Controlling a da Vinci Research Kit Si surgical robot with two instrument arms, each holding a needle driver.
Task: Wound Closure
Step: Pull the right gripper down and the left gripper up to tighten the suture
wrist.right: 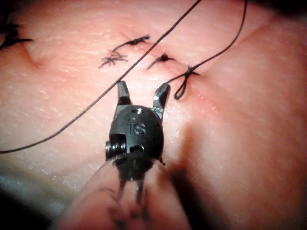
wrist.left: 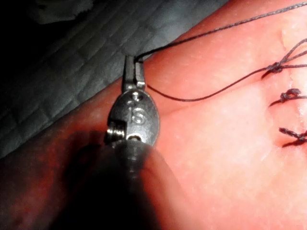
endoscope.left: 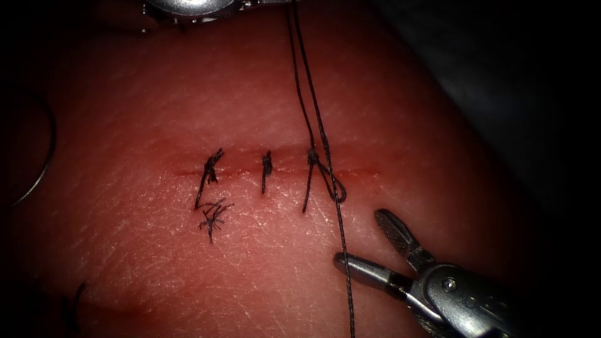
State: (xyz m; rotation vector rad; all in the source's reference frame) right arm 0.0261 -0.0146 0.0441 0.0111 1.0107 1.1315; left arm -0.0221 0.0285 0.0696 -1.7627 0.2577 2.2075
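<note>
Gripping the thread [wrist.left: 201, 98], left pincer [wrist.left: 134, 64] pressed together, at the tissue's [endoscope.left: 156, 112] far edge. Needle [endoscope.left: 44, 156]: lying free, far left of the cut [endoscope.left: 282, 170]. Right pincer [endoscope.left: 366, 241]: spread wide, empty, the thread running just beside it.

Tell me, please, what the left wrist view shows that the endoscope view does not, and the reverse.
Left wrist view: the left tool, shut on the thread. Endoscope view: the right tool, open and holding nothing, beside the thread below the cut; a thin curved arc, probably the needle, lying free far left of the cut. Both: the tissue and three knotted stitches.
</note>
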